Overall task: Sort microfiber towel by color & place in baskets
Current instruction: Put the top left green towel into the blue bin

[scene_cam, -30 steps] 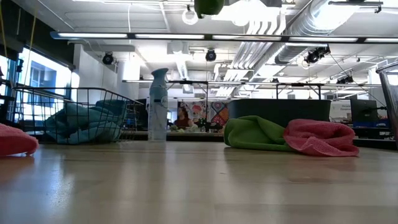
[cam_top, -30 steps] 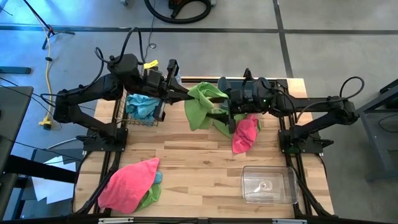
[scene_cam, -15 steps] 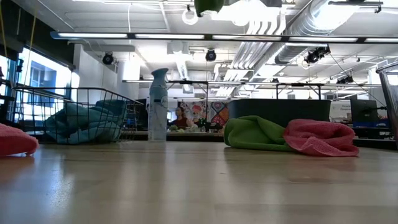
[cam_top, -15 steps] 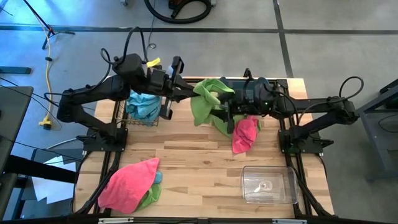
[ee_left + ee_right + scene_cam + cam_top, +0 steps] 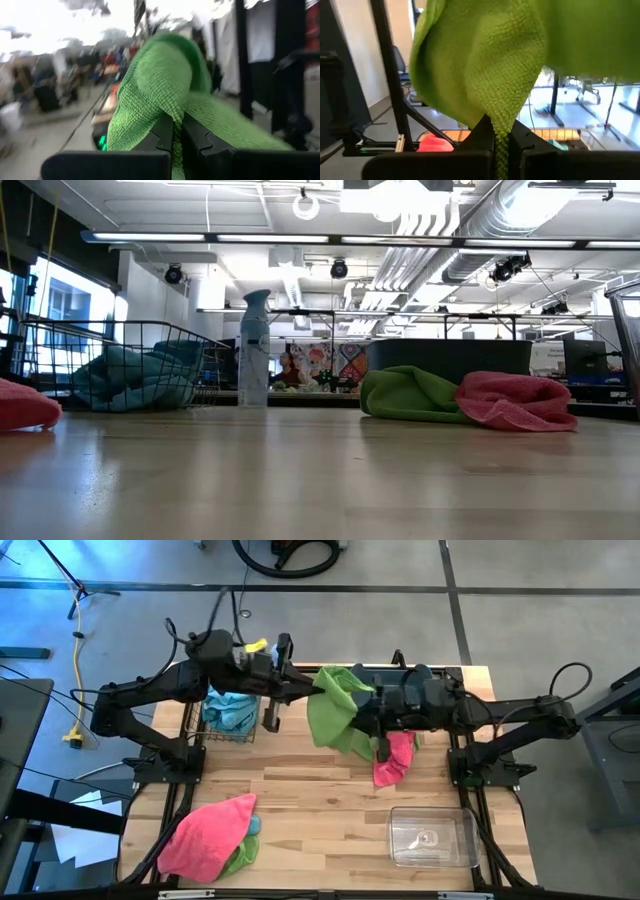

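Note:
A lime green microfiber towel point(image 5: 335, 710) hangs high over the table's far middle, between my two arms. My left gripper point(image 5: 315, 692) reaches in from the left and is shut on it. My right gripper point(image 5: 360, 720) comes from the right and is shut on its lower part. A pink towel point(image 5: 396, 756) and another green towel point(image 5: 408, 393) lie on the table below. Light blue towels point(image 5: 228, 710) fill the black wire basket point(image 5: 195, 725). A pile of pink, green and blue towels point(image 5: 210, 835) lies near left. My left gripper pinches a bunched fold of the green towel point(image 5: 175, 107) between its two fingers, coming level from the table's left. The cloth bulges up past the fingertips and is lifted clear of the table. My right gripper pinches a narrow hanging tip of the same towel point(image 5: 501, 125) between its two fingers, level from the table's right. The cloth widens above the fingers and is clear of the table.
A clear plastic bin point(image 5: 432, 837) stands near right. A dark tub point(image 5: 450, 358) sits at the far edge behind the lying towels. A pale spray bottle point(image 5: 255, 348) stands beside the wire basket. Bare wood lies in the table's middle and front.
My right gripper has shut on the green towel's hanging lower part and taken hold of it. The towel has gone up out of the top of the low view and now sits a little more toward the right arm.

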